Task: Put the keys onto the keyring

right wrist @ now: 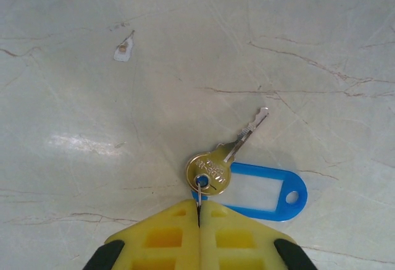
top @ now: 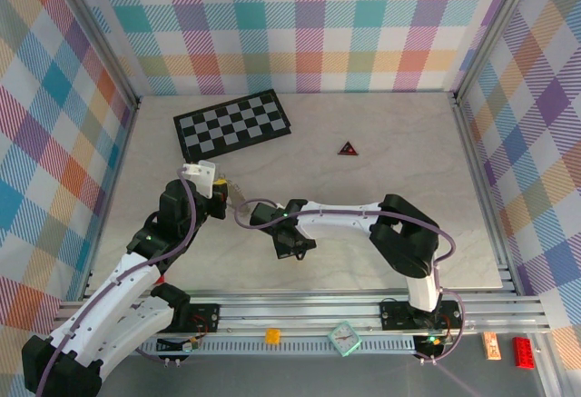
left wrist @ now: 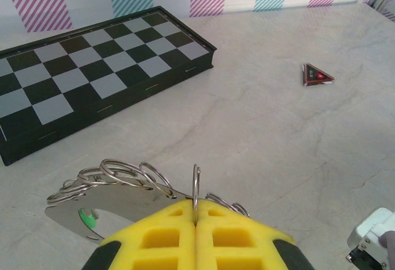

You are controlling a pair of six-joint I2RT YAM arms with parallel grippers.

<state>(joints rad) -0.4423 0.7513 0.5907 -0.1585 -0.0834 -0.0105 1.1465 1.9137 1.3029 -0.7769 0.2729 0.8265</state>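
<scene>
Now — blue-tagged key (right wrist: 208, 172) touching right pincer (right wrist: 199, 203) tips, seemingly pinched.

a pale marbled tabletop (top: 408, 152) sits boxed by pastel plaid walls (top: 309, 24) on three sides, aluminium rail (top: 300, 311) along the front.

The pale, marble-like counter (top: 390, 179) holds a black-and-white checkerboard (top: 232, 124) lying flat near the back; a small dark triangle (top: 348, 149) sits apart, right of it; a key (right wrist: 211, 172) with a blue tag (right wrist: 250, 191) lies closer.

White-and-black arms (top: 338, 218) carry lilac cables (top: 447, 243) and yellow slotted fingers (left wrist: 162, 240).
</scene>
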